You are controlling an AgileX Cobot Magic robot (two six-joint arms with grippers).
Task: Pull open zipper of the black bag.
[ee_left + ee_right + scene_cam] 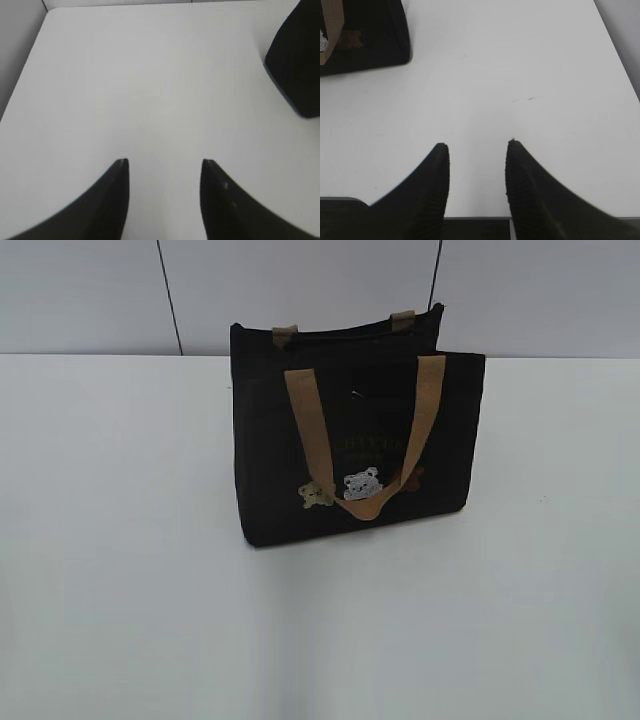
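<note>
The black bag (355,435) stands upright at the back middle of the white table (120,570), its tan handles hanging over the front with small bear patches below. Its zipper is too dark and small to make out along the top. Neither gripper shows in the exterior view. In the left wrist view my left gripper (165,162) is open over bare table, and a corner of the black bag (296,65) sits at the upper right, well apart. In the right wrist view my right gripper (476,145) is open near the table's front edge, with the black bag (367,35) at the upper left.
A grey panelled wall (300,290) rises behind the table. The table's left edge (22,75) runs along the left wrist view. Its front edge (475,217) lies just under the right fingers, and its right edge (620,55) shows at the upper right.
</note>
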